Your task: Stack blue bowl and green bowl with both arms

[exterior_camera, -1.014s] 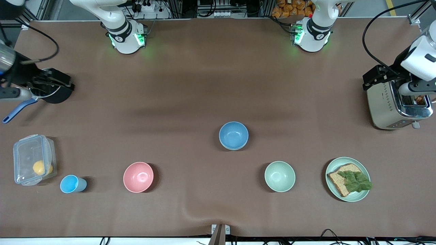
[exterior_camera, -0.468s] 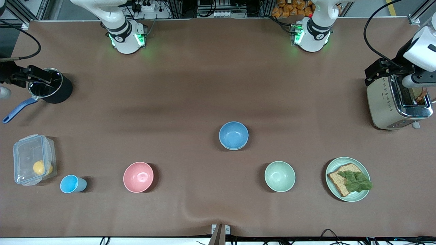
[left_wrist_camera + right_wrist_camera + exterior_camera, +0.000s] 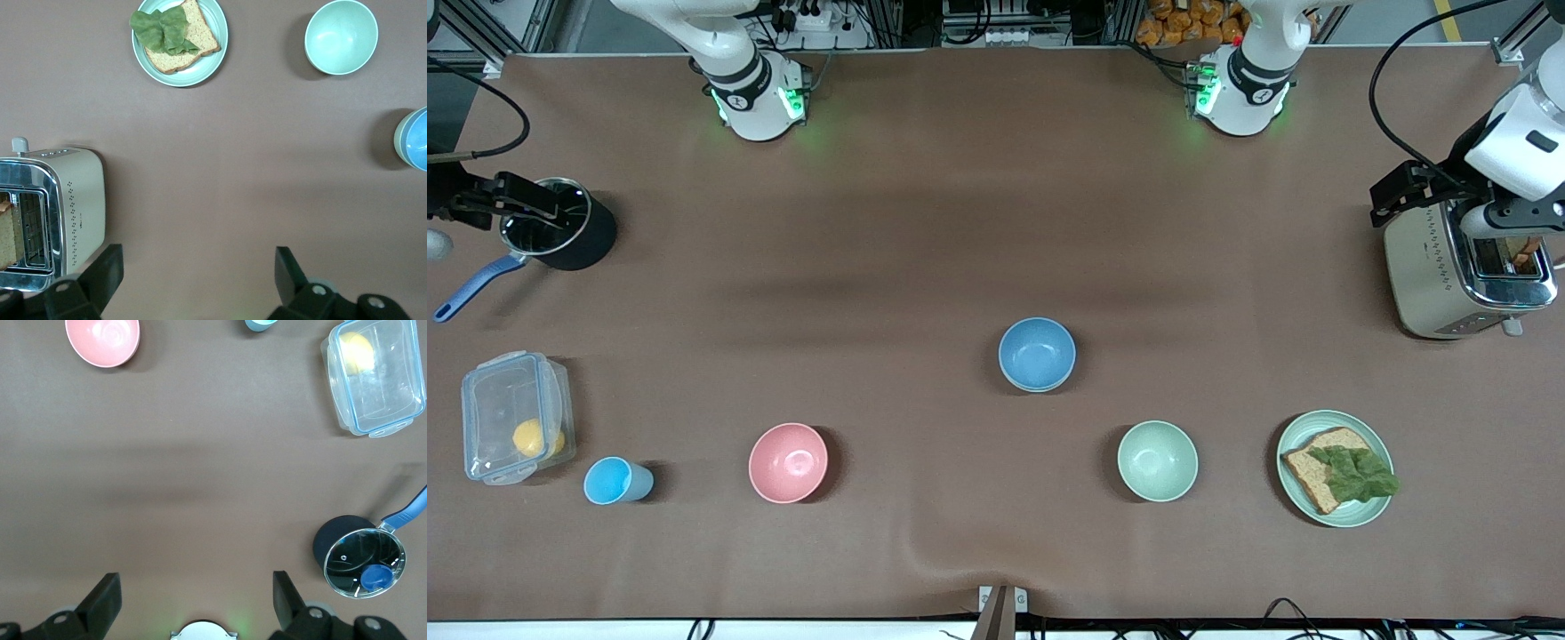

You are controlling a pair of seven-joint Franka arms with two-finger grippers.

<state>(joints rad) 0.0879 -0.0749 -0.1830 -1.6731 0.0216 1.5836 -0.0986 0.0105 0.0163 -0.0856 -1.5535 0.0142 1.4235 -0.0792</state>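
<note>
The blue bowl (image 3: pixel 1037 352) stands near the table's middle, nested in the sage green bowl (image 3: pixel 398 139). Only a strip of the green bowl's outer wall shows, in the left wrist view, where the blue bowl (image 3: pixel 417 135) is cut by the edge. My left gripper (image 3: pixel 1449 203) is open and empty, up over the toaster (image 3: pixel 1449 276) at the left arm's end; its jaws (image 3: pixel 197 280) stand wide apart. My right gripper (image 3: pixel 494 200) is open and empty, up beside the black pot (image 3: pixel 560 236) at the right arm's end, and it also shows in its own wrist view (image 3: pixel 193 600).
A paler mint-green bowl (image 3: pixel 1158 460) and a green plate (image 3: pixel 1378 511) with bread and lettuce lie nearer the front camera. A pink bowl (image 3: pixel 788 462), a light-blue cup (image 3: pixel 614 481) and a clear box (image 3: pixel 511 416) holding a yellow fruit lie toward the right arm's end.
My right gripper has drawn off the pot toward the table's end. My left gripper has shifted slightly over the toaster. The bowls have not moved.
</note>
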